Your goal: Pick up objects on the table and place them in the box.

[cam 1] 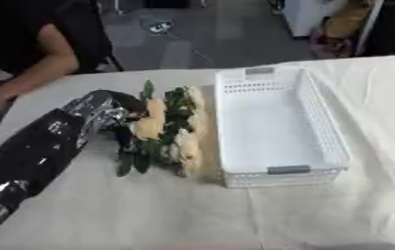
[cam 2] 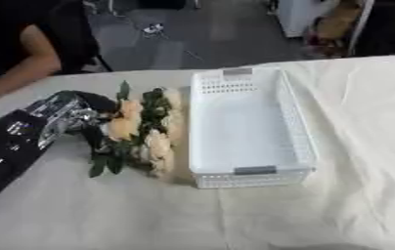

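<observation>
Here, nearest the camera, a wide stretch of bare cream tablecloth (cam 1: 149,215) lies in front of everything, wrinkled a little toward the right, with nothing standing on it.

Coming in from the lower left, the robot's left arm runs up across the cloth to the left hand (cam 1: 120,110), which sits against the left side of the flower bunch (cam 1: 168,129). The bunch, pale peach blooms with dark green leaves, lies lengthwise on the table just beside the left wall of the white box (cam 1: 282,129), not quite touching it. The fingers are buried among the leaves, so I cannot tell whether they are curled round the stems or merely resting there. The right hand shows in neither view.

The box is a long, slotted basket with nothing visible inside, its long side parallel to the bunch.

The risks, as I judge them: the bunch is loose and floppy, so a hold on only a few stems could let the rest sag or shed on the way up. Lifted too low, the blooms could catch the near wall and shove or tip the light box. Pushing sideways would do the same.

Room is generous in front and to the right of the box. At the far left edge a person's arm (cam 1: 38,68) rests near the table.
</observation>
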Robot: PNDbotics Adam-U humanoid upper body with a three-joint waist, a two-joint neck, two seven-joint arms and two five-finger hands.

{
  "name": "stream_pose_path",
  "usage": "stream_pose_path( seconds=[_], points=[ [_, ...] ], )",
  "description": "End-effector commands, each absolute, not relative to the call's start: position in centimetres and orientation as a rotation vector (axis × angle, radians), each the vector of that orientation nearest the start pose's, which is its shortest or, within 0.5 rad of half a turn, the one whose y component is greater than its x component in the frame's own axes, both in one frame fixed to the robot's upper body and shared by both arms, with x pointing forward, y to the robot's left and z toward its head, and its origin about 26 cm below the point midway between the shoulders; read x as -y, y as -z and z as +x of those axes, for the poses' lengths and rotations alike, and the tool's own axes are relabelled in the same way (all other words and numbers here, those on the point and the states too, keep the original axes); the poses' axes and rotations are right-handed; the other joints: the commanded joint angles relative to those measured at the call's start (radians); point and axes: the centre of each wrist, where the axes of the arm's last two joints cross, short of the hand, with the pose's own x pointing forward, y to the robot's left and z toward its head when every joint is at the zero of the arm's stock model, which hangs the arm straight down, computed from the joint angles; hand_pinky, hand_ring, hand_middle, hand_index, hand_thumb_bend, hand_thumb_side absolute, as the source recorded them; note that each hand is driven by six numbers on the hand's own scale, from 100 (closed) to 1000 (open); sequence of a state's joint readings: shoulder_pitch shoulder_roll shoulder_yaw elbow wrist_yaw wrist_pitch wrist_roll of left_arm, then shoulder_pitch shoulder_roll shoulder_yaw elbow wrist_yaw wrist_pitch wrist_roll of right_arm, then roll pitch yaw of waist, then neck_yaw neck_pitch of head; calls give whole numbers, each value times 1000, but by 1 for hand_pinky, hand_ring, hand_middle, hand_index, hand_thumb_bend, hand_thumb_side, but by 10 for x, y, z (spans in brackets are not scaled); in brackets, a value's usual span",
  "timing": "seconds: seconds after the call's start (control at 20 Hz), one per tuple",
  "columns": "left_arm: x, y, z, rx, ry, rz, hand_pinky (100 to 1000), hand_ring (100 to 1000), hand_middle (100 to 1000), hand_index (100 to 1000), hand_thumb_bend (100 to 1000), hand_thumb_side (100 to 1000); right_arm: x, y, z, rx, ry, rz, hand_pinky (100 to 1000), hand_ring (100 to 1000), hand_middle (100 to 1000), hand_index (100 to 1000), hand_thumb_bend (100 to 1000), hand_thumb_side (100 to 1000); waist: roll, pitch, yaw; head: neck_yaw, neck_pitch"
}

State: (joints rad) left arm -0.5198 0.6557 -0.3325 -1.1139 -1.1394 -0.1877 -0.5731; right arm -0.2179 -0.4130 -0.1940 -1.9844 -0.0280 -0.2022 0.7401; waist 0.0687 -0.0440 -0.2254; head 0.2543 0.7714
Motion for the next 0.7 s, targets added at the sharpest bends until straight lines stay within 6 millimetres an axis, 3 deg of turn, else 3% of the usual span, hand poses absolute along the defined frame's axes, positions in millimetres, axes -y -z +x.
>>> stream_pose_path(
  seconds=[0.05, 0.1, 0.15, 0.2, 0.25, 0.3, 0.35, 0.4, 0.45, 0.5, 0.55, 0.7],
  points=[
    [-365, -86, 395, 666, 1882, 1020, 615, 484, 538, 660, 669, 176, 328, -212, 286, 2120, -1185, -62, 724, 786, 843, 986, 100, 421, -6, -5, -1, 8, -1],
    [-365, -86, 396, 695, 1868, 1071, 510, 385, 466, 568, 619, 100, 328, -212, 286, 2121, -1183, -63, 724, 786, 843, 986, 100, 421, -7, -5, -1, 8, -1],
    [-365, -84, 396, 725, 1849, 1121, 521, 394, 471, 577, 625, 100, 328, -212, 286, 2122, -1182, -63, 724, 786, 843, 986, 100, 421, -7, -4, -1, 8, -1],
    [-366, -82, 396, 758, 1826, 1168, 410, 304, 392, 482, 538, 100, 328, -212, 286, 2122, -1182, -64, 724, 786, 843, 986, 100, 421, -8, -4, 0, 8, -1],
    [-366, -80, 396, 789, 1799, 1209, 386, 289, 376, 466, 510, 100, 328, -212, 286, 2123, -1181, -64, 724, 786, 843, 986, 100, 420, -8, -3, 0, 9, -1],
    [-367, -77, 396, 826, 1762, 1248, 287, 236, 327, 411, 326, 100, 328, -212, 286, 2123, -1180, -65, 724, 786, 843, 986, 100, 421, -9, -3, 0, 9, -1],
    [-367, -75, 396, 867, 1717, 1282, 287, 236, 327, 411, 326, 100, 328, -212, 286, 2124, -1180, -65, 724, 786, 843, 986, 100, 421, -9, -2, 0, 9, -1],
    [-368, -72, 395, 912, 1660, 1313, 103, 150, 255, 344, 100, 118, 328, -212, 286, 2125, -1178, -66, 724, 786, 843, 986, 100, 421, -10, -2, 1, 7, -1],
    [-369, -70, 394, 964, 1584, 1342, 103, 150, 255, 344, 100, 118, 328, -212, 286, 2126, -1177, -66, 724, 786, 843, 986, 100, 421, -11, -1, 1, 6, -1],
    [-371, -67, 392, 1003, 1520, 1359, 100, 100, 165, 268, 100, 394, 328, -212, 286, 2127, -1176, -67, 724, 786, 843, 986, 100, 421, -12, 0, 2, 6, -1],
    [-372, -65, 391, 1044, 1435, 1372, 100, 100, 143, 249, 100, 440, 328, -212, 286, 2128, -1175, -68, 724, 786, 843, 986, 100, 421, -12, 1, 2, 5, -1],
    [-378, -55, 383, 1108, 1213, 1341, 100, 100, 100, 207, 100, 452, 328, -212, 286, 2129, -1173, -69, 724, 786, 843, 986, 100, 420, -13, 2, 4, 2, -1]
  ],
)
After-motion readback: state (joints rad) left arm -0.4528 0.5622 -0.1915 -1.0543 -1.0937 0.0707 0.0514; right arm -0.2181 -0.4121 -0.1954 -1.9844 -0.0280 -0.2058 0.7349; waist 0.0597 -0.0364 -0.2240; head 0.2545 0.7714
